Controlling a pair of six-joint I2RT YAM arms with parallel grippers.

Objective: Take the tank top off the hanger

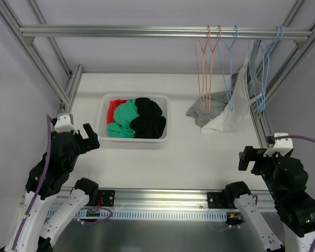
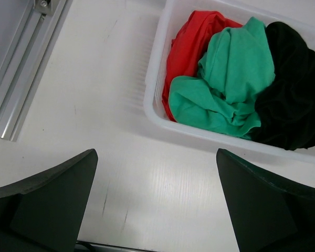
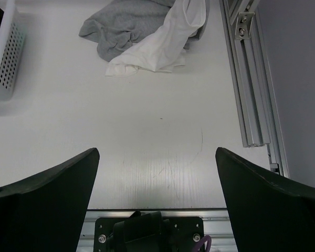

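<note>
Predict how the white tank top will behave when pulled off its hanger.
Probably floppy: the tank top sags from its hanger and crumples on the table. Likely light, being thin cloth. It may snag on the hanger or drag the grey garment it overlaps.

— Any text, labels or numbers on your screens?
— Nothing I can read, in any of my three views. The white tank top (image 1: 235,107) and the basket (image 1: 101,118) show me only plain surfaces, and I find no legible mark on the aluminium frame (image 1: 147,31)
— Tags on the clothes (image 2: 226,89) in the basket?
— I see only plain red, green and black cloth, with no tag I can make out
</note>
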